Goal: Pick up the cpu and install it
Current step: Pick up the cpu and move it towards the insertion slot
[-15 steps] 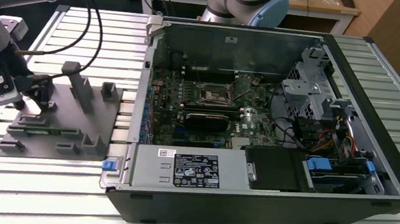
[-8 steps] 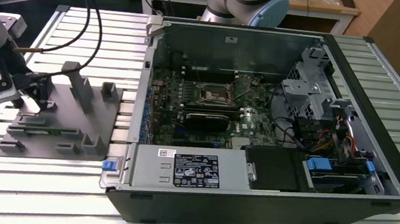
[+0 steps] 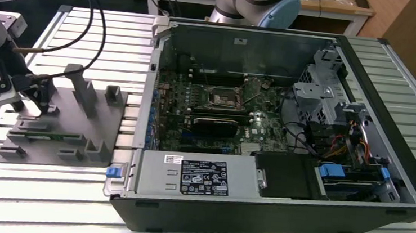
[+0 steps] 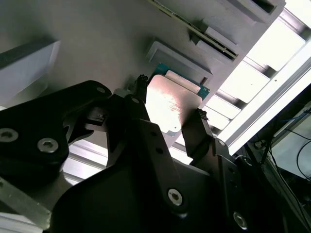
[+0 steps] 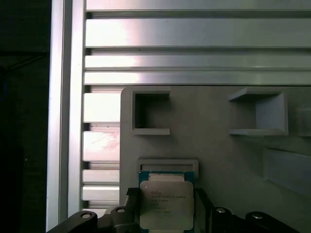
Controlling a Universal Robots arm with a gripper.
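Observation:
The cpu (image 4: 167, 104), a small square chip with a pale metal top and a green edge, sits between my gripper's two black fingers (image 4: 194, 131) in both wrist views. My gripper (image 4: 170, 99) looks shut on its two opposite sides. In the first wrist view the cpu (image 5: 165, 204) is just off a raised lip of the grey tray (image 5: 218, 160), with my gripper (image 5: 165, 195) around it. In the exterior view my gripper (image 3: 37, 106) is low over the tray's (image 3: 78, 133) far end, at the exterior view's left. The dark square socket (image 3: 223, 98) lies on the motherboard inside the open computer case.
The open case (image 3: 282, 128) fills the middle and the exterior view's right, with a silver-grey power supply (image 3: 203, 175) along its near side and drive cages (image 3: 331, 93). Upright grey posts (image 3: 82, 88) stand on the tray, and a green memory stick (image 3: 44, 134) lies in it. Everything rests on a slatted aluminium table (image 3: 36, 192).

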